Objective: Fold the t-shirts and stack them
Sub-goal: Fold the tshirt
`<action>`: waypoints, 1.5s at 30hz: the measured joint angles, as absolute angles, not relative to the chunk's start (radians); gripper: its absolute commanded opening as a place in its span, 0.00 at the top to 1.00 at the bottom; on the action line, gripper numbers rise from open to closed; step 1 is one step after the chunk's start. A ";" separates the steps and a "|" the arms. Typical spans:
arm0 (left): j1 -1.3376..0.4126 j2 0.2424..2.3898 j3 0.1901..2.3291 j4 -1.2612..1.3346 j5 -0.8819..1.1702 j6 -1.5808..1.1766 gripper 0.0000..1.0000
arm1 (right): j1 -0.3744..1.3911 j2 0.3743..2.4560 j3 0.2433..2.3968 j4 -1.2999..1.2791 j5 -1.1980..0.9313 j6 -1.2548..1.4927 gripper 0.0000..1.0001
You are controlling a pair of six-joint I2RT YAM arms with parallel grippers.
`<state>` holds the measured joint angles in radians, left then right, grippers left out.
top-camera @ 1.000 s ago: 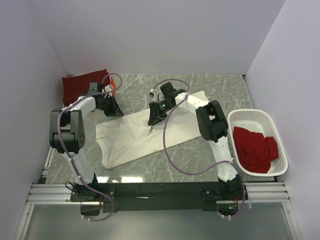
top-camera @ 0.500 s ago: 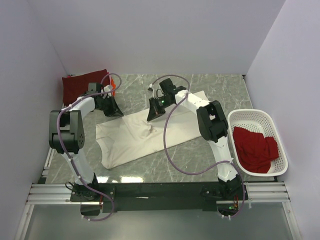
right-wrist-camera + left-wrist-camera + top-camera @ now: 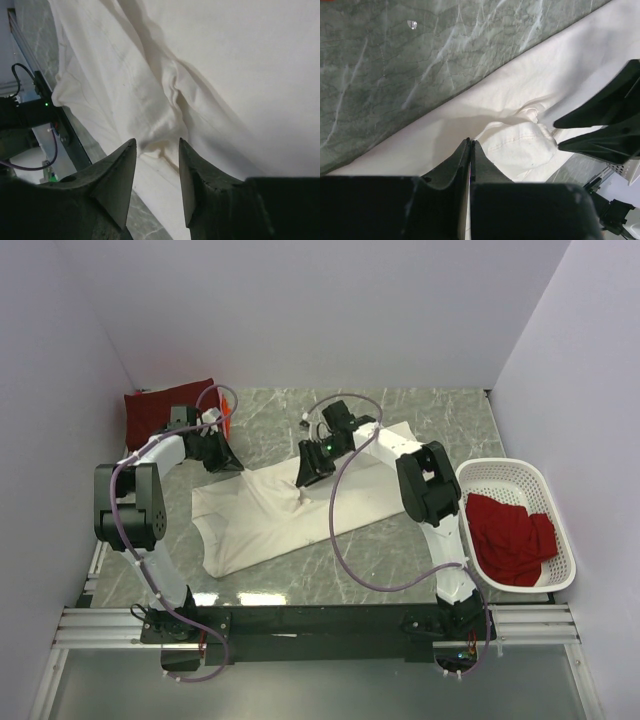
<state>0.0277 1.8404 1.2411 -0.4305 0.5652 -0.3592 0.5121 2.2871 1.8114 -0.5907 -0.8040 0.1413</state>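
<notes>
Left arm: reaches forward and bends inward, so that the left end effector (image 3: 226, 460) points down at the far left edge of the cream-white t-shirt (image 3: 290, 515).
Left end effector state: jaws pressed together, tips low over the cream cloth. The wrist view does not show whether a fold is pinched between them.
Right arm: stretches up and across to the left, with the right end effector (image 3: 306, 478) over the middle of the same shirt.
Right end effector state: jaws partly apart, empty, straddling a raised wrinkle in the cloth.
Arms: two.
Cream-white t-shirt: one, spread slantwise on the green marble tabletop (image 3: 430, 410).
Dark maroon t-shirt (image 3: 160, 408): one, folded at the far left corner.
Red cloth (image 3: 510, 537): a heap in the basket; the number of pieces cannot be told.
Basket (image 3: 505, 466): one, white lattice, at the right side.
</notes>
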 measured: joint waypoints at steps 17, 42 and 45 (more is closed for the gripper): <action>0.028 1.841 1.238 -0.430 0.579 -0.356 0.93 | 0.522 2.284 1.724 -0.516 -0.881 0.255 0.54; 0.030 1.838 1.232 -0.427 0.583 -0.352 0.98 | 0.526 2.274 1.768 -0.505 -0.859 0.230 1.00; 0.032 1.830 1.230 -0.427 0.588 -0.349 0.99 | 0.526 2.251 1.765 -0.506 -0.834 0.177 1.00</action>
<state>0.0322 1.8301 1.2301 -0.4274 0.5877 -0.3489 0.5262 2.2513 1.7645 -0.5056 -0.8337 0.1772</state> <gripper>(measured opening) 0.020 0.007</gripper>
